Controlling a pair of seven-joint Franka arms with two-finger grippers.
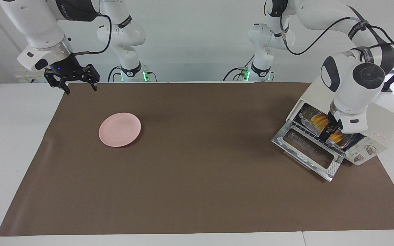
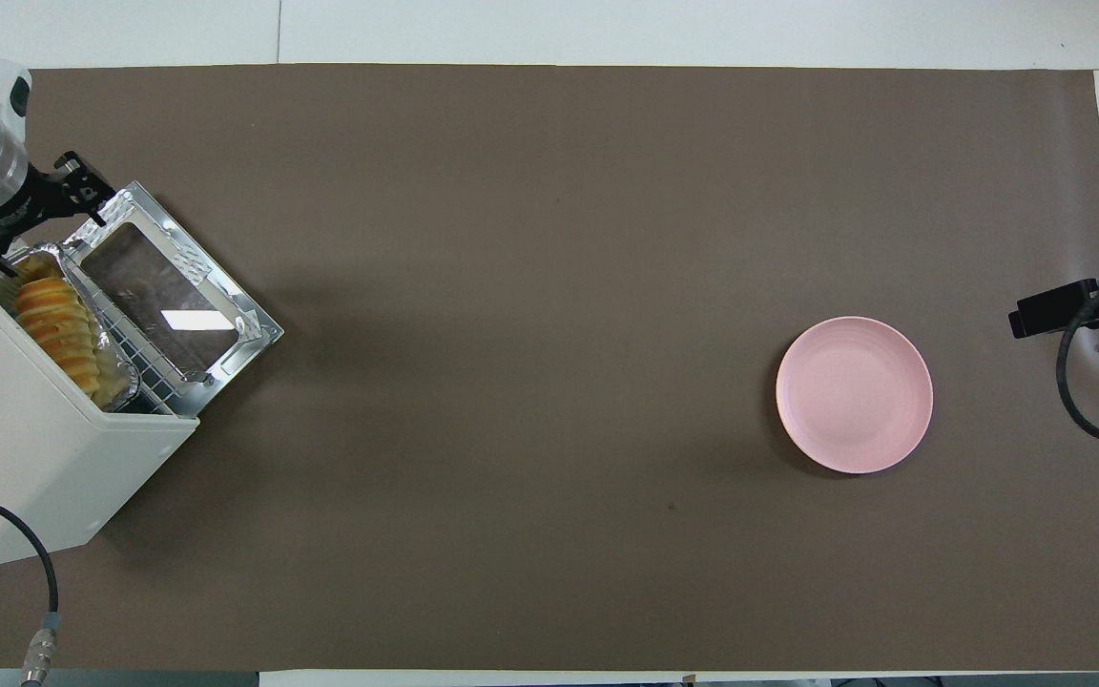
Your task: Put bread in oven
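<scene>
While the bread [image 2: 58,329] lies in the oven [image 1: 371,135], left gripper [image 1: 330,128] spread empty above it, right gripper [image 1: 75,79] spread empty aside; tray could be snagged on withdrawal

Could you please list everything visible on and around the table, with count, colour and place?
Bread: one, yellow-orange, on the foil tray inside the oven.
Foil tray: one, silver, on the oven's wire rack.
Oven: one, cream-white, door down, at the left arm's end of the table.
Plate: one, pink, bare, toward the right arm's end.
Table cover: one, brown, across the table.
Left gripper: black, open, over the oven's mouth, above the bread, holding nothing.
Right gripper: black, open, waiting over the cover's edge at its own end.
</scene>
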